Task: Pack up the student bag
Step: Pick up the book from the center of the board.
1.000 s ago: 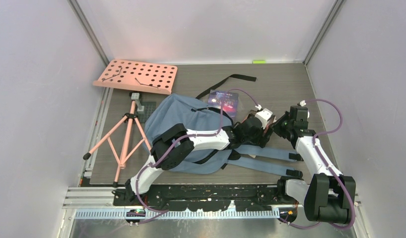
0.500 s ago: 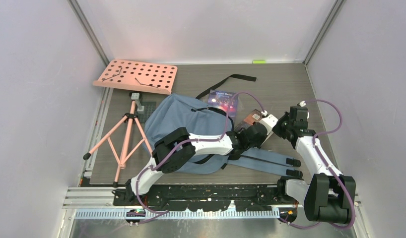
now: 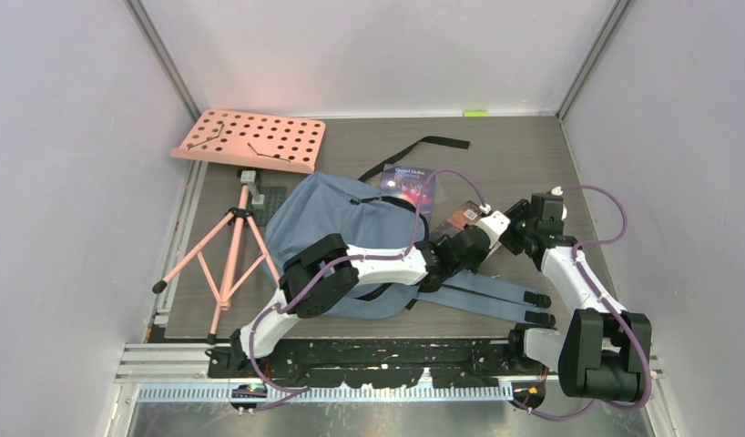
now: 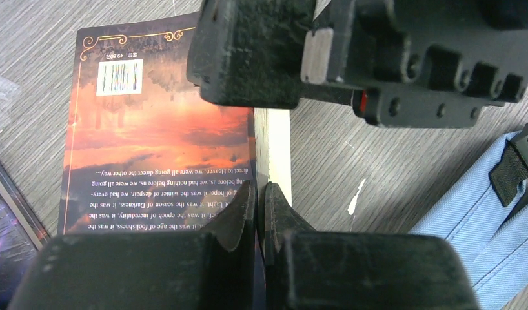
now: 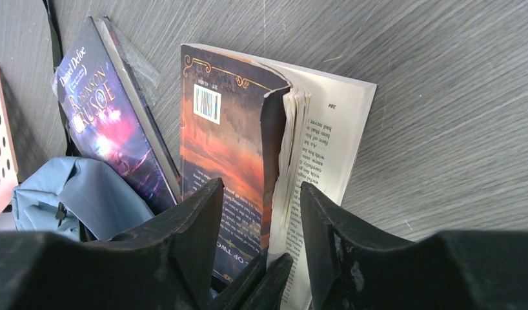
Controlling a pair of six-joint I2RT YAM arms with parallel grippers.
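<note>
Blue-grey and soft, the backpack (image 3: 328,214) lies flat in the middle of the wood-grain worktop (image 3: 524,155). Its padded shoulder straps (image 3: 492,293) trail out toward the right arm's base, and the left arm (image 3: 378,259) stretches across it. Just off the bag's right side sits a paperback (image 4: 158,142) with an orange sunset cover and a barcode, its cover raised off the white pages. The left gripper (image 4: 260,200) is closed on that book's edge, its two fingertips pinched together where cover meets page. The right gripper (image 5: 261,187) faces it from the opposite side with its fingers spread apart, one over the cover and one over the exposed page, not clamped on either. Beside the paperback and nearer the bag, a second book (image 5: 100,106) with a dark purple cover reading Robinson Crusoe rests right against the blue fabric. A pink music stand (image 3: 246,141) with a perforated tray is at the left of the bag, close to the left wall.
</note>
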